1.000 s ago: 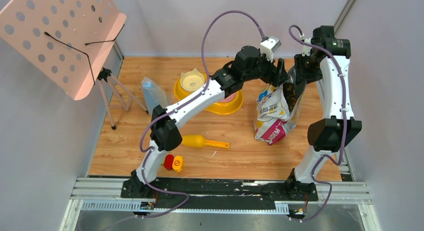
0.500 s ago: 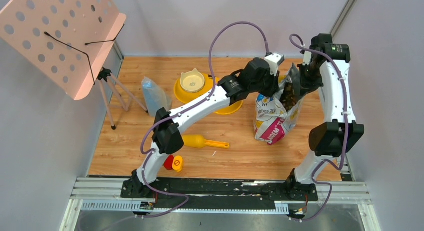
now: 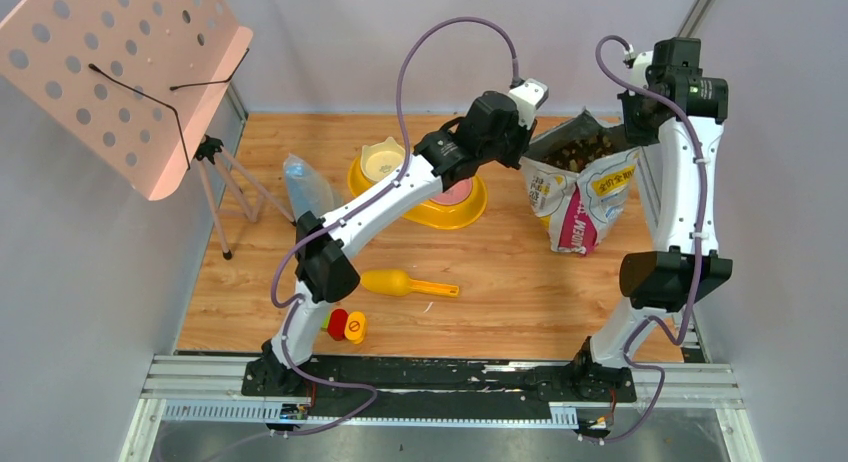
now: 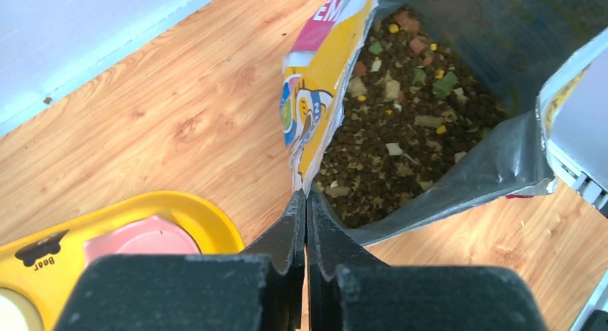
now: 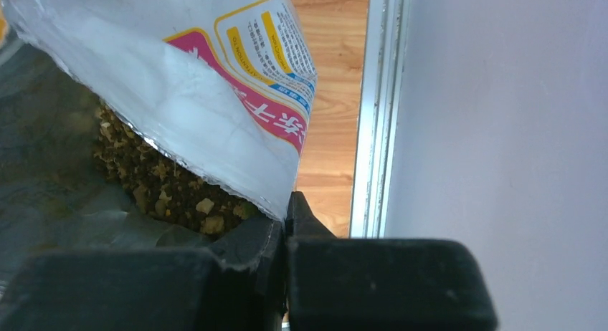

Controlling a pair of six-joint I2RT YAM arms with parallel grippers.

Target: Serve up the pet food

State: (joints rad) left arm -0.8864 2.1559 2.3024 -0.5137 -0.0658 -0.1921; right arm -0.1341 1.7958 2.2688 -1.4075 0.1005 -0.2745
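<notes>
Now | left tool (image 4: 307, 205) clamped on bag (image 3: 590, 197) rim | right tool (image 5: 287, 210) likewise (opposite rim) | pet food (image 4: 391, 155) visible inside

- We note the foil bag (image 3: 590, 197) at the right rear of the table (image 3: 500, 302), mouth pulled wide.
- Left gripper (image 3: 522, 157) is closed on the mouth's left rim, and right gripper (image 3: 630, 134) is closed on its right rim.
- Pet food (image 3: 578, 150) is visible inside the mouth.
- We log 1 yellow scoop (image 3: 400, 282) lying mid-table, well apart from the bag.
- 1 yellow tray (image 3: 472, 214) sits just left of the bag.
</notes>
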